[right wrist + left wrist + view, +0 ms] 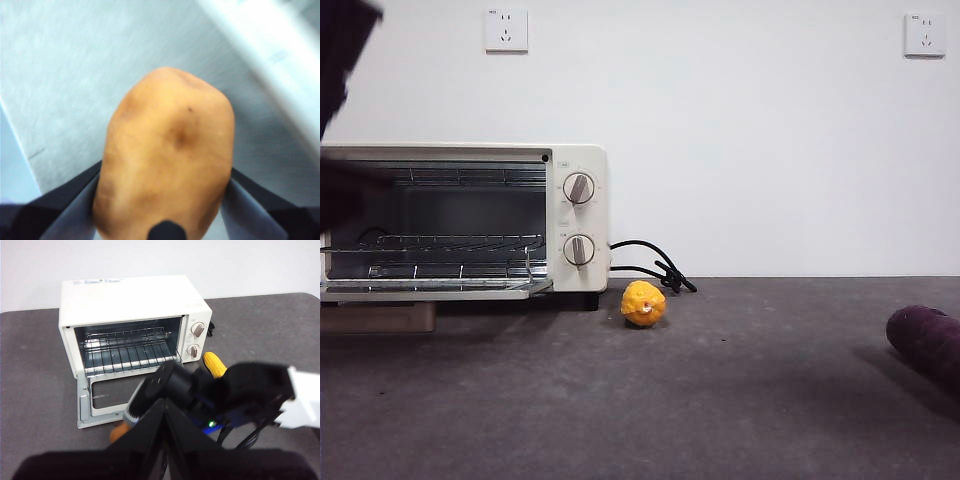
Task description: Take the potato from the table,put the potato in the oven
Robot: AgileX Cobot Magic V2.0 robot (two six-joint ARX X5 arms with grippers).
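Observation:
The potato, orange-brown and smooth, fills the right wrist view, and my right gripper is shut on it, one jaw on each side. From the left wrist view only an orange bit of the potato shows under the right arm, in front of the oven's lowered door. The cream oven stands open at the left of the table, wire rack bare. A dark arm mass covers the oven mouth's left edge in the front view, where the potato is hidden. My left gripper hangs high in front of the oven, shut, holding nothing.
A bright yellow corn cob lies just right of the oven, beside its black cord. A dark purple oblong thing lies at the right edge. The white wall stands close behind.

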